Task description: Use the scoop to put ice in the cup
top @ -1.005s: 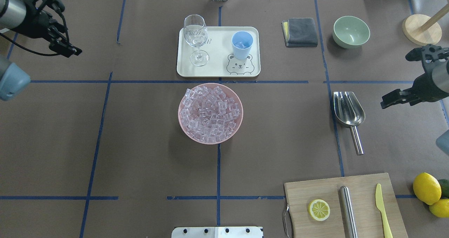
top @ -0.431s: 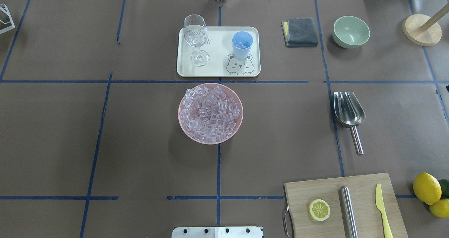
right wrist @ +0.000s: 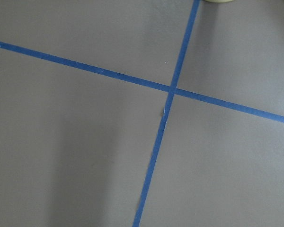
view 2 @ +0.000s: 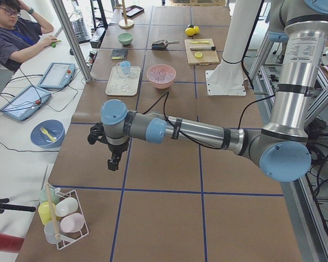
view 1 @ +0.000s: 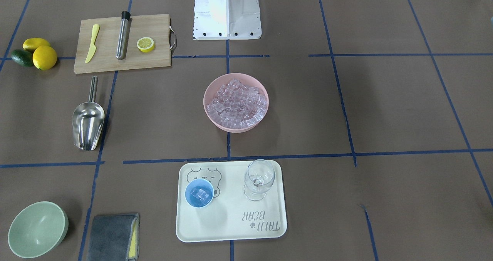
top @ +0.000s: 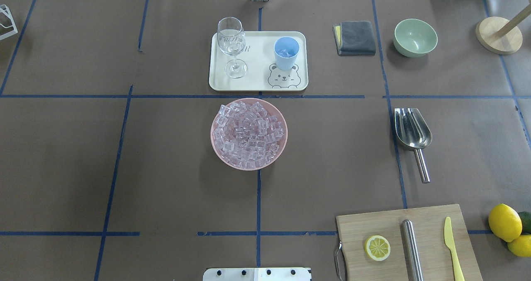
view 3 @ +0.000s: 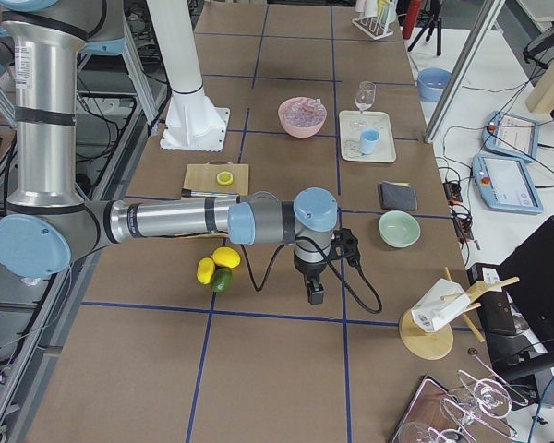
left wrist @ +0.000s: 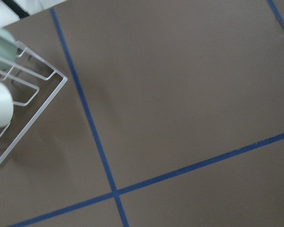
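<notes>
The ice [top: 249, 134] fills a pink bowl [top: 213, 142] at the table's middle; it also shows in the front view [view 1: 237, 103]. The light-blue cup [top: 286, 53] stands on a cream tray [top: 257, 84] and holds a few cubes [view 1: 201, 193]. The steel scoop [top: 411, 132] lies empty on the table to the right, handle toward the robot. My left gripper [view 2: 113, 162] hangs over bare table far to the left. My right gripper [view 3: 314, 293] hangs far to the right, past the lemons. Both show only in the side views, so I cannot tell whether they are open or shut.
A wine glass [top: 231, 44] stands on the tray beside the cup. A grey cloth [top: 354, 37], a green bowl [top: 415, 37], a cutting board [top: 427, 223] with lemon half, steel tube and yellow knife, and lemons [top: 504, 222] lie on the right. A wire rack [view 2: 60, 218] stands near the left gripper.
Both arms, at the overhead view's left and right edges a second ago, have drawn outward and out of that view. The objects on the table have not moved.
</notes>
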Available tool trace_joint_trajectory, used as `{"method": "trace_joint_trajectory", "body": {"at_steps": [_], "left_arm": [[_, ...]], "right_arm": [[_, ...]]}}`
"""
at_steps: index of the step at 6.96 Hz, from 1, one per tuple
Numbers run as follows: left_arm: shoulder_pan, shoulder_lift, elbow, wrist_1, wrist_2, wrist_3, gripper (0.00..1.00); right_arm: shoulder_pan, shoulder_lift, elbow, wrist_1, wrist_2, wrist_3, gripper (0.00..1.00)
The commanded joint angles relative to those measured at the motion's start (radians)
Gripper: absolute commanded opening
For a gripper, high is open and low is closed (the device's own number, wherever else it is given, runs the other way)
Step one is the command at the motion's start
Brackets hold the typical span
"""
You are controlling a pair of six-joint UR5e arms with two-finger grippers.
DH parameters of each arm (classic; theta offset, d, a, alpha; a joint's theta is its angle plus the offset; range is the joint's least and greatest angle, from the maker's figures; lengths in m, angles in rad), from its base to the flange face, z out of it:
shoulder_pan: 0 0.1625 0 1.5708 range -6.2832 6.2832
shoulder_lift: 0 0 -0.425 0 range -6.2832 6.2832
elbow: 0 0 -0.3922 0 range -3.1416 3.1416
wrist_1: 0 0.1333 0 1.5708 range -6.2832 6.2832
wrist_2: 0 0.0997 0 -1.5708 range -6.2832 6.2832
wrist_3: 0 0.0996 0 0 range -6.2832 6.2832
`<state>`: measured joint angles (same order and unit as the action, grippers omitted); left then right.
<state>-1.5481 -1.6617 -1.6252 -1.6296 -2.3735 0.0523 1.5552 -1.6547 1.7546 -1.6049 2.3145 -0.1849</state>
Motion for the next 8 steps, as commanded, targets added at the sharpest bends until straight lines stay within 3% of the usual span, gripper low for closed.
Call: {"method": "trace_joint_trajectory", "body": {"at_steps": [1,8], "left_arm": [[-0.013,0.089,-0.001,-0.01,-0.024,0.011,1.0],[-0.013,0.135,-0.068,-0.015,0.007,0.004,1.0]], "right_arm": [[0.023,-0.014,-0.014,0.002,0.0,-0.024,1.0],[0.025,-0.062,-0.026,0.01,-0.007,0.044,1.0]]}}
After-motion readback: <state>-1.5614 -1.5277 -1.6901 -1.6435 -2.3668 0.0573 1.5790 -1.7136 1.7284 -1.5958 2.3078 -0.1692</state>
